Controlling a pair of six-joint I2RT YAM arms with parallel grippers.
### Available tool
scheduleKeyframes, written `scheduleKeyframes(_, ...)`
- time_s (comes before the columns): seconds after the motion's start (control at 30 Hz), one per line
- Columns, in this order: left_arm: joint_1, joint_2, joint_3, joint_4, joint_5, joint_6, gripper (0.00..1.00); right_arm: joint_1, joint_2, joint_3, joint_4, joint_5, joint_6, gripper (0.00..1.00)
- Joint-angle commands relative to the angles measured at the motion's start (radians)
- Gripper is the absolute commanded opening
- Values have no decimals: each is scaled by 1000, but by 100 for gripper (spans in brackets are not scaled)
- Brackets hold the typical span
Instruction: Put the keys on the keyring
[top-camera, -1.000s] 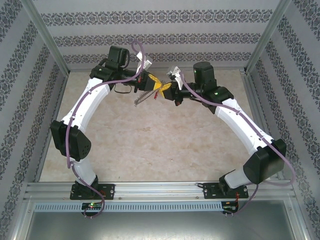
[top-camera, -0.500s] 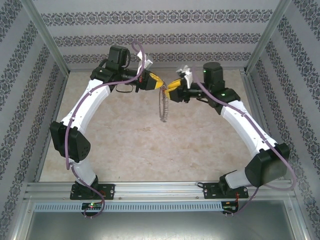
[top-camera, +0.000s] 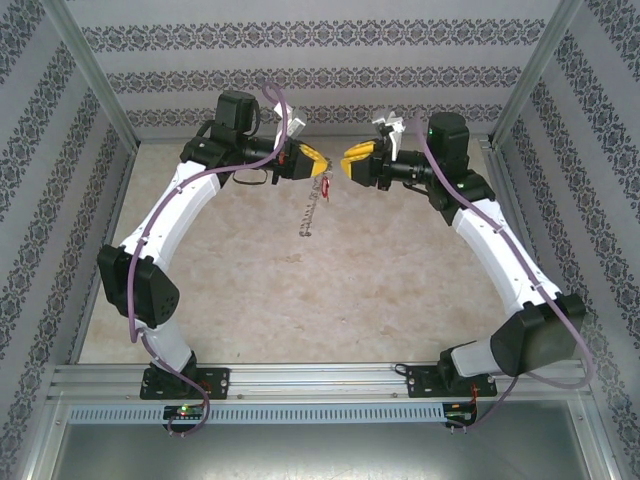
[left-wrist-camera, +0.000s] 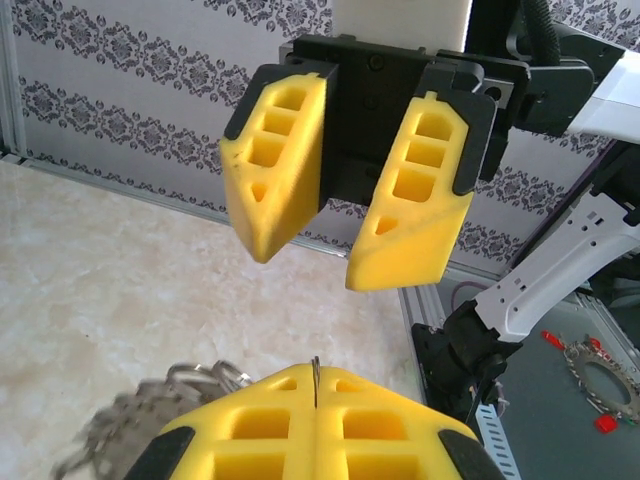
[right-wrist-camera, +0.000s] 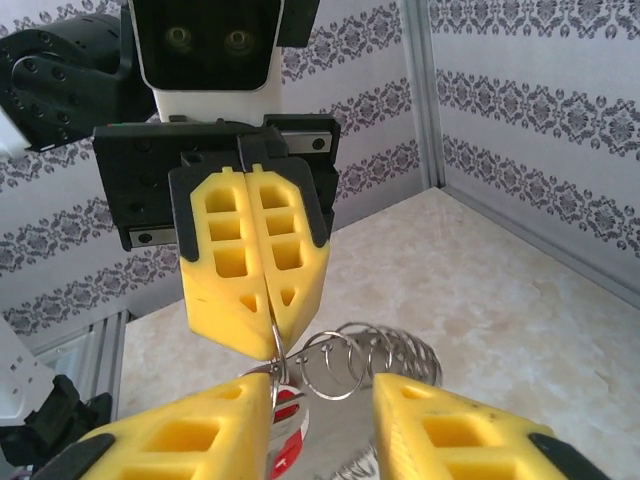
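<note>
The left hand (top-camera: 323, 167) is clamped on the keyring (top-camera: 312, 212), which dangles above the desk (top-camera: 250, 290). The right hand (top-camera: 346, 163) faces it, fingers apart, beside the red key (right-wrist-camera: 286, 422). The floppy ring may swing, and a half-threaded key could drop off.

The keyring (top-camera: 311, 208) is a thin grey-silver loop fringed with small silvery bits. It hangs limp in one slanted strand over the far middle of the table (top-camera: 250, 290). I read its top wire as pinched between the closed fingertips of the left gripper (top-camera: 323, 167), with open coils fanning out just beside that pinch. The key (right-wrist-camera: 287, 420), red-headed and small, dangles just below the same point, against the wire. Whether it is threaded I cannot tell.
</note>
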Motion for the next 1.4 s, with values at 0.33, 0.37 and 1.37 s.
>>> scheduleKeyframes(0.33,-4,-46,-17,118,20,-60,0,76,33,-49,82,-61,38,22)
scheduleKeyframes(0.37,-3,-47,-17,121,19,-62,0,82,36,-51,80,-63,38,22)
scheduleKeyframes(1.37,-4,-56,-32,148,-6,-81,0,86,13,-65,34,9,7,1)
